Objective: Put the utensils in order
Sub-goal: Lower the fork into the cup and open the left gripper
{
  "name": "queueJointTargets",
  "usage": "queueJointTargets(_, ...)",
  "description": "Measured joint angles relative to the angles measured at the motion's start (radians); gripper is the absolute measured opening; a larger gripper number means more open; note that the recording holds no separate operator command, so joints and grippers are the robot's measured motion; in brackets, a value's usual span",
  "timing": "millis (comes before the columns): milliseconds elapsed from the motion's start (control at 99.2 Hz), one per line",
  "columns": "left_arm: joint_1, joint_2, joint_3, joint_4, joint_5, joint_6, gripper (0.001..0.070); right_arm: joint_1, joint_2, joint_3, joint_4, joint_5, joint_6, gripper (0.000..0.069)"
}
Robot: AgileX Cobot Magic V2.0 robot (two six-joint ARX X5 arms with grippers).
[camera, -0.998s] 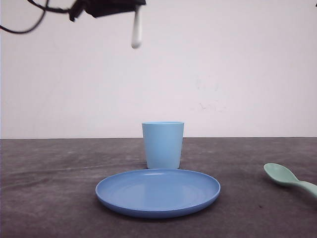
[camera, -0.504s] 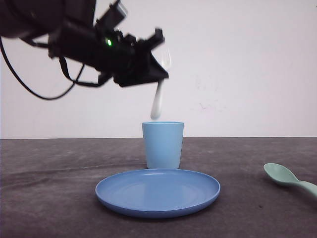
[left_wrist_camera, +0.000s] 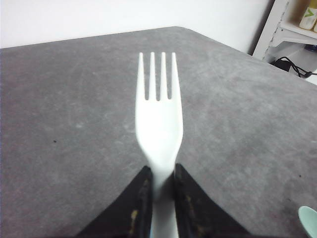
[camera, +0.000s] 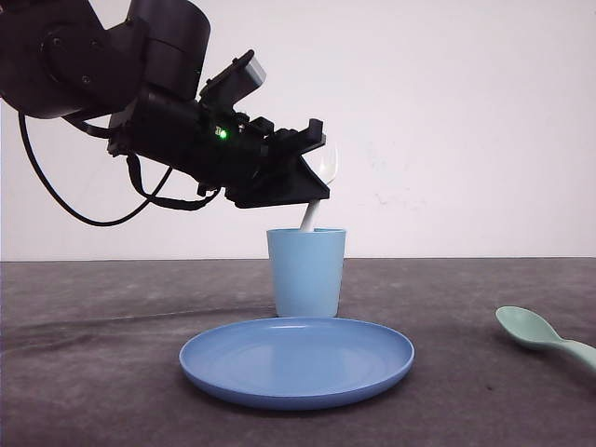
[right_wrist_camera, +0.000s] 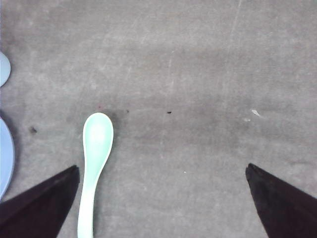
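Note:
My left gripper is shut on the neck of the white fork, tines up. In the front view the fork hangs over the light blue cup, and its handle end dips just inside the rim. The mint-green spoon lies on the dark table at the right edge. In the right wrist view the spoon lies close to one finger of my right gripper, which stands wide open above the table with nothing gripped.
A round blue plate sits in front of the cup, near the table's front. Its rim shows at the edge of the right wrist view. White shelving stands beyond the table's far corner.
The left arm has come down from the top of the front view, carrying the fork to the right. The handle end now reaches into the cup's mouth. The spoon has not moved.

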Motion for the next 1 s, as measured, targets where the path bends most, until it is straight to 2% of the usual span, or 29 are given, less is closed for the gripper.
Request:
queueJointTargets(141,-0.001,0.000,0.000,-0.010,0.000,0.000,0.0051,0.000,0.000,0.000,0.000,0.000,0.000,0.0680)
queueJointTargets(403,-0.001,0.000,0.000,-0.010,0.000,0.000,0.0183,0.000,0.000,0.000,0.000,0.000,0.000,0.0680)
queueJointTargets(575,-0.001,-0.005,0.000,-0.015,0.000,-0.011,0.0197,0.000,0.000,0.000,0.000,0.000,0.000,0.0680)
queueJointTargets(756,0.007,-0.123,0.000,-0.113,0.000,-0.024,0.0199,0.000,0.002,0.000,0.000,-0.012,0.000,0.0680)
queueJointTargets(887,0.027,-0.258,0.002,-0.202,0.000,-0.025,0.0199,0.002,0.019,0.000,0.001,-0.089,0.000,0.0680)
queueJointTargets(998,0.055,-0.376,0.002,-0.330,0.000,-0.026,0.0199,0.011,0.060,0.000,0.005,-0.132,0.000,0.0679)
